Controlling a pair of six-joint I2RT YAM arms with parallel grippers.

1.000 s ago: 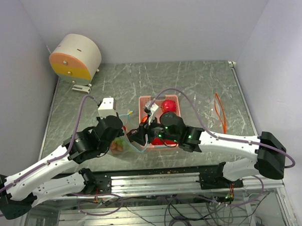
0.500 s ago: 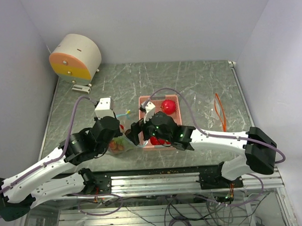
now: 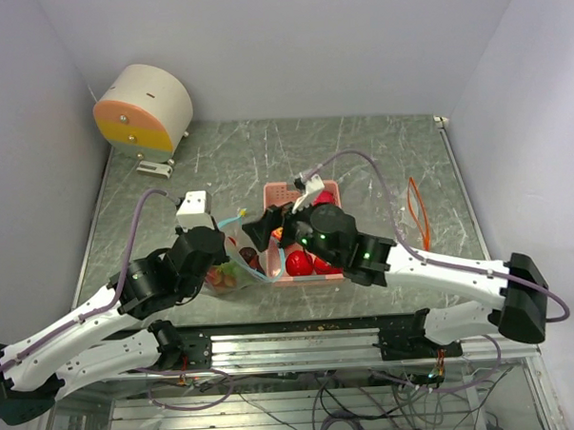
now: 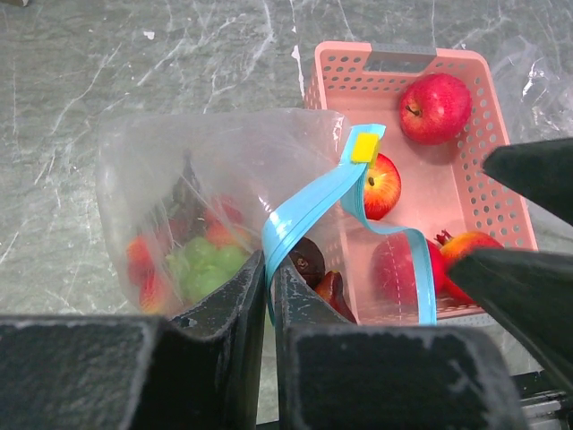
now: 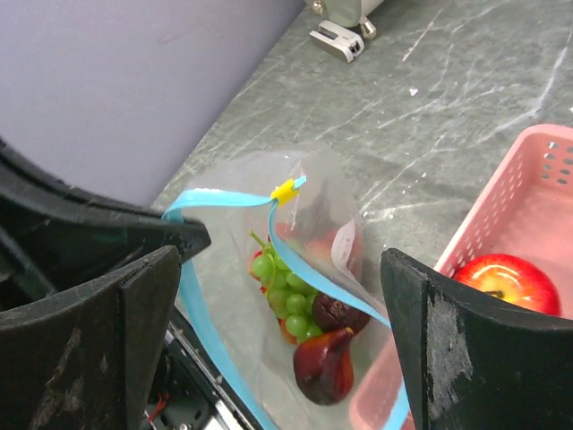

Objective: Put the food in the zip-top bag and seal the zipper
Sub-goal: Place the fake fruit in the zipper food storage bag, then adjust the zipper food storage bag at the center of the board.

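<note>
The bag (image 4: 192, 170) is clear plastic with a blue zipper (image 4: 304, 215) along its mouth and a small yellow slider (image 4: 365, 146) on that strip. It stands on the grey-green marbled surface (image 4: 134, 63), just left of the pink tray (image 4: 403, 55) and touching its near left corner, with its mouth gaping wide. Inside, at the bottom, lie green grapes (image 5: 282, 287), a few small red and orange pieces, and two dark maroon fruits (image 5: 322, 358). The far zipper strip loops loose over the tray's edge.

Glossy red apples (image 4: 435, 107) lie in the tray, one at its far end and others nearer, beside the bag.

The left gripper (image 4: 269, 269) is pinched tight on the near rim of the bag, its two fingers pressed together with only the blue strip between them, holding that side of the mouth up.

The right gripper (image 5: 279, 255) is spread wide, with nothing in its grasp. It hangs over the open mouth, one finger (image 5: 89, 331) on the bag's outer side and the other (image 5: 457, 349) over the tray's edge; whether either finger touches the plastic cannot be told.
</note>
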